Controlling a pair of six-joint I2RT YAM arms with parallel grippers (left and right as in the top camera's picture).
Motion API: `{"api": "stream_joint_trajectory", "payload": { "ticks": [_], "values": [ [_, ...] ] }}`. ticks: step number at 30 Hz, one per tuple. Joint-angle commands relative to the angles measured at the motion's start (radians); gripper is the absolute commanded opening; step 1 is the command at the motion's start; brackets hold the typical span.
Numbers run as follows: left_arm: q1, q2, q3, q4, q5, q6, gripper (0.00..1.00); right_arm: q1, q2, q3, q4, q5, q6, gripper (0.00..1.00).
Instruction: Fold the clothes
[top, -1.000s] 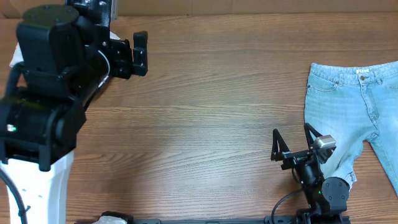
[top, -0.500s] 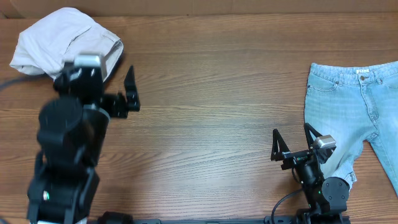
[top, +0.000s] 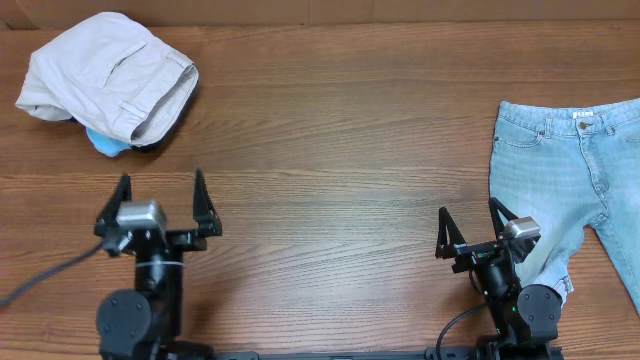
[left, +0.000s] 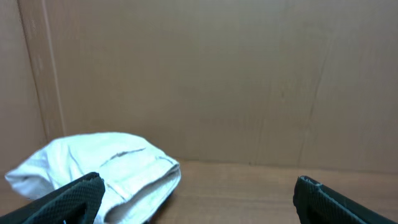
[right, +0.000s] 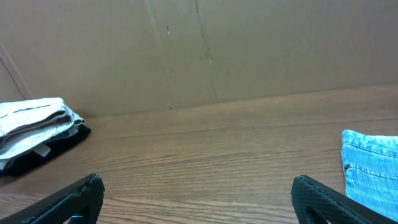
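The beige shorts (top: 105, 72) lie folded at the table's far left corner, on top of a sky-blue tee (top: 103, 145) and a dark garment (right: 37, 155) whose edges peek out beneath. They also show in the left wrist view (left: 106, 171) and the right wrist view (right: 31, 121). Light-blue jeans (top: 565, 170) lie spread flat at the right edge, also in the right wrist view (right: 373, 168). My left gripper (top: 160, 195) is open and empty near the front left. My right gripper (top: 470, 225) is open and empty at the front right, beside the jeans.
The brown wooden table (top: 340, 150) runs between the two garments. A cardboard wall (left: 199, 74) stands behind the table's far edge.
My left arm has pulled back from the far left corner to the front edge, leaving the folded shorts on the pile. The right arm has not moved.
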Motion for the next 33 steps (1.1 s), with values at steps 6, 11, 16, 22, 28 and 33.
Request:
{"api": "stream_joint_trajectory", "payload": {
  "ticks": [6,11,16,22,28,33],
  "values": [
    [0.007,-0.193,-0.232,0.026,-0.015,-0.037,1.00,-0.003,-0.010,-0.010,0.005,-0.001,-0.004,1.00],
    [0.028,-0.301,-0.327,0.041,-0.018,-0.040,1.00,-0.003,-0.010,-0.010,0.005,-0.001,-0.004,1.00],
    [0.037,-0.302,-0.388,0.066,-0.014,-0.040,1.00,-0.003,-0.010,-0.010,0.005,-0.001,-0.004,1.00],
    [0.038,-0.302,-0.438,-0.024,-0.005,-0.060,1.00,-0.003,-0.010,-0.010,0.005,-0.001,-0.004,1.00],
    [0.038,-0.302,-0.438,-0.021,0.005,-0.059,1.00,-0.003,-0.010,-0.010,0.005,-0.001,-0.004,1.00],
    [0.038,-0.301,-0.437,-0.021,0.004,-0.059,1.00,-0.003,-0.010,-0.010,0.005,-0.001,-0.004,1.00]
  ]
}}
